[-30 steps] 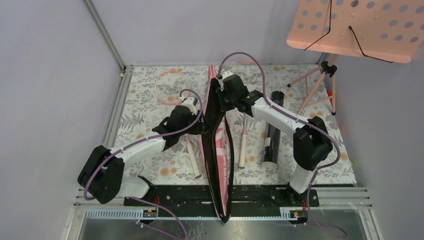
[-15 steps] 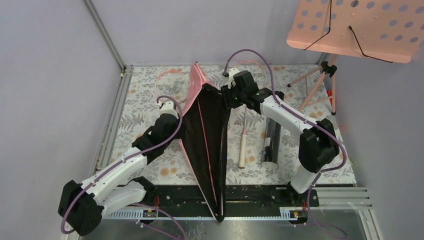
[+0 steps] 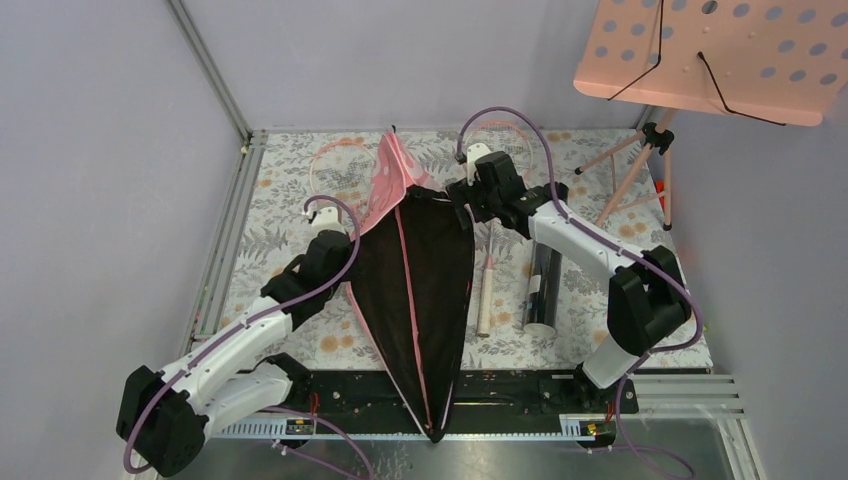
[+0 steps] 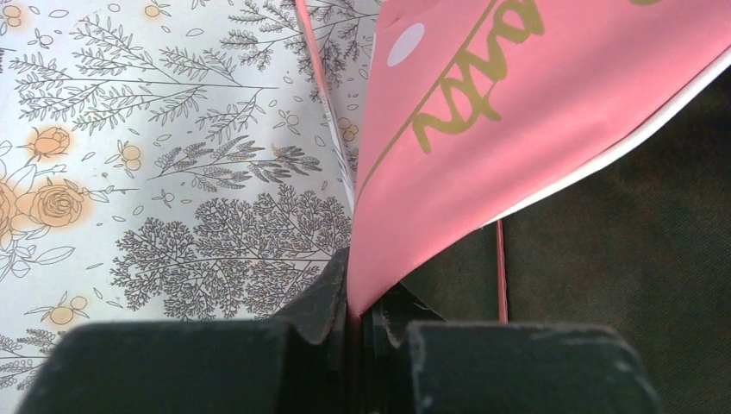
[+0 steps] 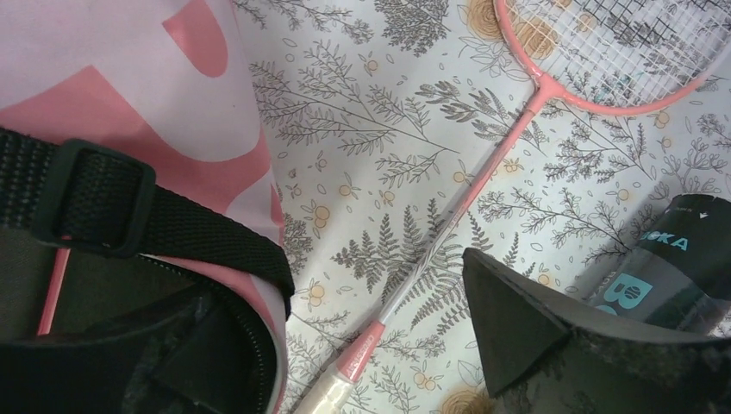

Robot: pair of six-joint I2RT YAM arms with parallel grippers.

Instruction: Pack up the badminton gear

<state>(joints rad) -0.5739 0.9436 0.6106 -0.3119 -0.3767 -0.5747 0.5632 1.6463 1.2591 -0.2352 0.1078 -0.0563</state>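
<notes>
The pink cover (image 3: 415, 270) lies spread wide open on the floral table, black lining up, its pink flap (image 3: 390, 175) folded over at the back left. My left gripper (image 3: 350, 258) is shut on the cover's left edge (image 4: 483, 112), pinched between the fingers (image 4: 358, 315). My right gripper (image 3: 462, 197) hangs open at the cover's back right corner, beside the black strap (image 5: 129, 207). Below its fingers (image 5: 362, 336) lies a racket's shaft (image 5: 465, 203). That racket's white handle (image 3: 485, 295) lies right of the cover. Another racket's head (image 3: 335, 170) shows at the back left. The black tube (image 3: 545, 275) lies further right.
A pink perforated music stand (image 3: 710, 55) overhangs the back right corner, its tripod legs (image 3: 640, 170) on the table. A metal frame post (image 3: 210, 70) rises at the back left. The arms' black base rail (image 3: 500, 390) runs along the near edge, under the cover's tip.
The cover, held upright and nearly closed a second ago, now lies spread open. My left gripper shut on its left edge and pulled left. My right gripper opened and let go.
</notes>
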